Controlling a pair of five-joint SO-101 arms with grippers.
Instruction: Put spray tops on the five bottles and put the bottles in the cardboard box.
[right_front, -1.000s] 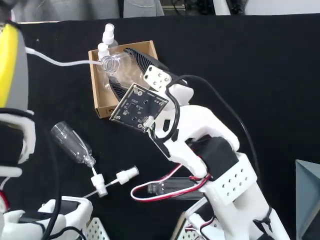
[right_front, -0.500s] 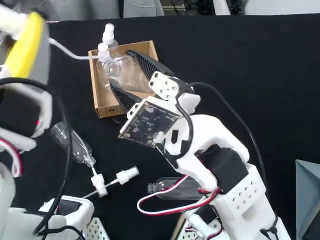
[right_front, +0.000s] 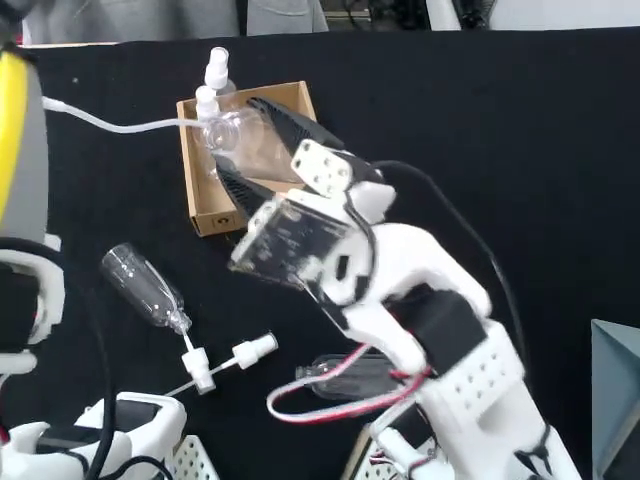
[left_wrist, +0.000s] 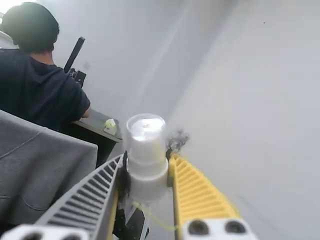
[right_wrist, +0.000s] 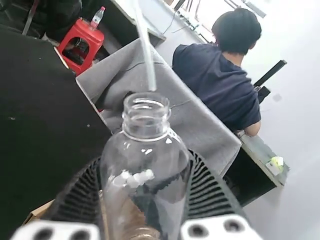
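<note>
The right gripper (right_front: 235, 131) and its clear bottle (right_front: 255, 150) cover much of the cardboard box (right_front: 205, 222). Cables (right_front: 270, 402) partly hide a lying bottle (right_front: 315, 372), and the picture's edge cuts off the left arm (right_front: 20, 150).

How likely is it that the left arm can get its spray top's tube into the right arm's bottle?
Likely yes: the tube ends at the open mouth of the bottle, nothing between.

Nothing readable is showing anywhere: no word, number or sign is standing out on any surface. The circuit board (right_front: 285, 232) on the right arm's wrist, just below the cardboard box (right_front: 205, 212), is offering no legible print.
</note>
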